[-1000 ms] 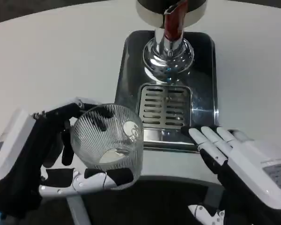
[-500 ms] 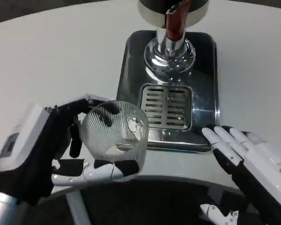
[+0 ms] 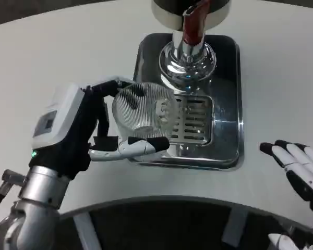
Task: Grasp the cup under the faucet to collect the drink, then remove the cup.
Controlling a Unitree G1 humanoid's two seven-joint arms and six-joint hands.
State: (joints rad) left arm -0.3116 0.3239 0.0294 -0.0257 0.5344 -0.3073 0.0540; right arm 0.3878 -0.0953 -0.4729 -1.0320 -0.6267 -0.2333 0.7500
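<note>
My left hand (image 3: 88, 130) grips a clear ribbed glass cup (image 3: 143, 112), with fingers wrapped around its sides. The cup is upright over the left edge of the slotted drain grate (image 3: 190, 119) on the shiny metal drip tray (image 3: 227, 94). The chrome faucet (image 3: 190, 44) with a red handle stands at the tray's far end, just beyond and to the right of the cup. I cannot tell whether the cup rests on the tray. My right hand (image 3: 300, 169) lies at the lower right, off the tray, with its fingers stretched out and holding nothing.
The drip tray sits on a white round table (image 3: 52, 57). The table's curved front edge runs along the bottom, with dark floor (image 3: 161, 224) below it. Open tabletop lies left of the tray and right of it.
My left hand has carried the cup forward and right, from the table's front edge to the drain grate. My right hand has drawn back to the right, away from the tray.
</note>
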